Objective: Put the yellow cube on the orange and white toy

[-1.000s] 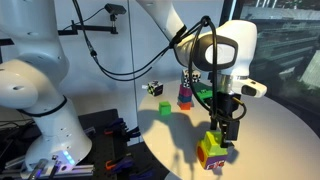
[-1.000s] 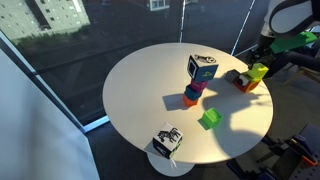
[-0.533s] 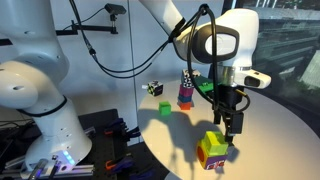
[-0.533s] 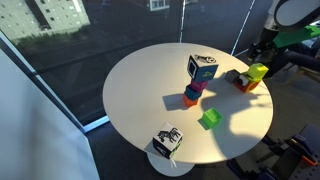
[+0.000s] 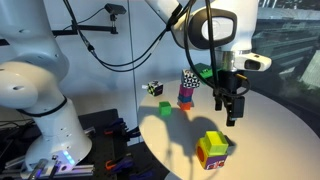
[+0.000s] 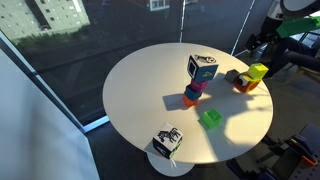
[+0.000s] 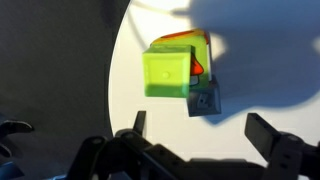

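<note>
The yellow cube (image 5: pixel 216 140) rests on top of the orange and white toy (image 5: pixel 211 156) near the table's front edge. Both show in an exterior view too, the cube (image 6: pixel 257 72) on the toy (image 6: pixel 246 83), and in the wrist view, the cube (image 7: pixel 167 71) covering most of the toy (image 7: pixel 201 64). My gripper (image 5: pixel 231 112) is open and empty, raised above and a little behind the stack. In the wrist view its fingers (image 7: pixel 268 135) stand apart with nothing between them (image 7: pixel 200 130).
A round white table (image 6: pixel 140 90) bears a darker green cube (image 6: pixel 210 119), a stack of orange, purple and checkered blocks (image 6: pixel 197 78) and a small black-white block (image 6: pixel 167 142) near its edge. My own white robot arm (image 5: pixel 40 90) stands beside the table.
My gripper has let go of the yellow cube and risen away from it. The cube stays on the orange and white toy.
</note>
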Controlling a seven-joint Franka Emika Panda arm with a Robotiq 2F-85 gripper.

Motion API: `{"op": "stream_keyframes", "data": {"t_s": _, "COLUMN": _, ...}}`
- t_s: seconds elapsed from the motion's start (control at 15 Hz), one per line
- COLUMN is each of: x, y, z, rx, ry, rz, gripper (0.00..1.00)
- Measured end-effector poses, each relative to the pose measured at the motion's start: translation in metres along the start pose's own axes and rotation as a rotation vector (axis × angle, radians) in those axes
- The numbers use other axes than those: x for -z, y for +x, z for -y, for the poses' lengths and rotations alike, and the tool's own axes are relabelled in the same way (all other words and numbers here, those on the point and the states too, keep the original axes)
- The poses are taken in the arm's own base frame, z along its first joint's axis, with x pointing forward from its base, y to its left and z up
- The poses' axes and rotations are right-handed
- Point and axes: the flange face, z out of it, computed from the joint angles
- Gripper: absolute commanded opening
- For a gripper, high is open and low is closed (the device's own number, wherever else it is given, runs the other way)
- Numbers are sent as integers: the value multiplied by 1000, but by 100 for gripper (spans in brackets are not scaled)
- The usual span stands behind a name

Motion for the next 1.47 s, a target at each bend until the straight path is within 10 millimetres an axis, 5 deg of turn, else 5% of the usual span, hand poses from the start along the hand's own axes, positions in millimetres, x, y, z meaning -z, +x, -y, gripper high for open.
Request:
{"op": "stream_keyframes", "data": {"t_s": 0.6, "x": 56, "y": -39, "z": 15, "rx": 180, "ry": 88, "rz": 54, "gripper": 100}}
{"op": "stream_keyframes", "data": {"t_s": 1.47, "x": 129, "y": -106, "z": 23, "rx": 197, "ry": 113, "rz": 140, "gripper": 100}}
